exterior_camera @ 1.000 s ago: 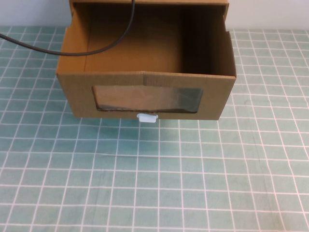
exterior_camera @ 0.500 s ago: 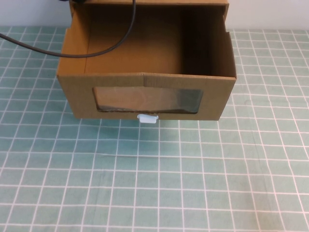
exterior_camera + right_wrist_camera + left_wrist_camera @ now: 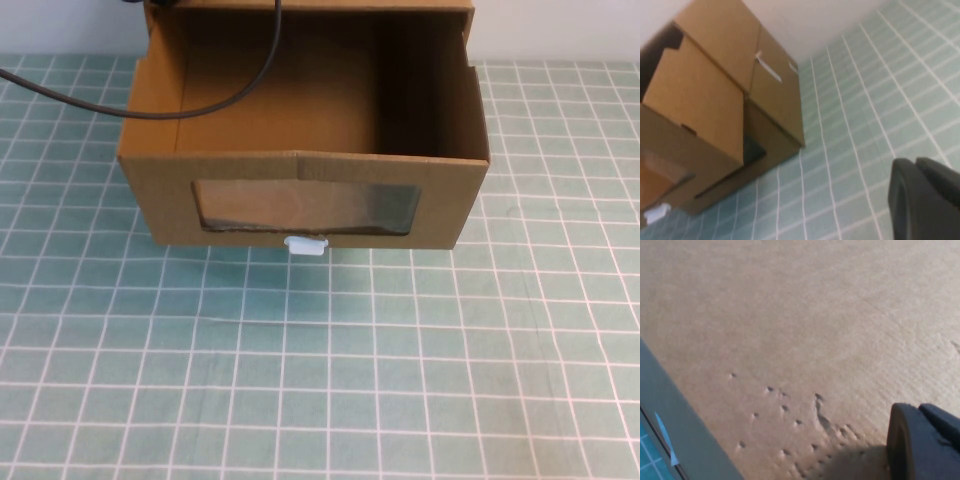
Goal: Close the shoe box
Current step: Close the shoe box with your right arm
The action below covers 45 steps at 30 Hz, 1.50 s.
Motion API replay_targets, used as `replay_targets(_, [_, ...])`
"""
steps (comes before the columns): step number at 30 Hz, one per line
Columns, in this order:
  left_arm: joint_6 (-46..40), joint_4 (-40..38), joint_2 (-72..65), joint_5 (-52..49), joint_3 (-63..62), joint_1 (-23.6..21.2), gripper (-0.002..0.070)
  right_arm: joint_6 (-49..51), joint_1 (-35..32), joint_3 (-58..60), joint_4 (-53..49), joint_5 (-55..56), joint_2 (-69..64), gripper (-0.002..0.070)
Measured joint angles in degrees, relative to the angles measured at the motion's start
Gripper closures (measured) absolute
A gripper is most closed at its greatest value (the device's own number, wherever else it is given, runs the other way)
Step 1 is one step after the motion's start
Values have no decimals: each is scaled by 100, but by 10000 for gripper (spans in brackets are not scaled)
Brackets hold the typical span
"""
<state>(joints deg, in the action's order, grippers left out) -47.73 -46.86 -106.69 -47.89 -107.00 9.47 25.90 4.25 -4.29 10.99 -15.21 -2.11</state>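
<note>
High view: brown shoe box drawer pulled out, empty; left claw and right claw states unclear.

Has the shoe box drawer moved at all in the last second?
No. In the high view the shoe box stands pulled out, its white pull tab on the same grid lines of the table. Neither the left gripper nor the right gripper shows there.

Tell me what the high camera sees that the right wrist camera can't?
Only the high view shows the inside of the pulled-out shoe box and a black cable hanging over it; neither gripper appears there. Only the right wrist view shows the box's outer sleeve from the side, the right gripper beside the box above the checked cloth, and the wall. The left gripper shows only against cardboard in its own camera. Both show the white pull tab and window.
</note>
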Motion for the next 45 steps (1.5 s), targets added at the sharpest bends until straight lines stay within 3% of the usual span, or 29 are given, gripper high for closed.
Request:
replay_targets(8, [0, 9, 0, 0, 0, 0, 680, -1625, 0, -2351, 708, -2809, -2290, 688])
replay_targets(16, [0, 9, 0, 0, 0, 0, 680, -3665, 33, -4122, 1744, -3732, -4676, 687])
replay_targets(19, [0, 9, 0, 11, 0, 0, 680, -3926, 416, -4596, 1996, -3691, -5395, 687])
replay_targets(23, [0, 9, 0, 11, 0, 0, 680, -3872, 1630, -5096, 1974, -3290, -6009, 687])
replay_targets(26, [0, 9, 0, 11, 0, 0, 680, -3516, 2565, -5431, 1613, -2815, -6372, 687])
replay_targets(30, [0, 9, 0, 11, 0, 0, 680, -3105, 3322, -5869, 1124, -2248, -6879, 687])
replay_targets(45, [9, 9, 0, 11, 0, 0, 680, -3120, 3465, -6419, 1019, -497, -7938, 687])
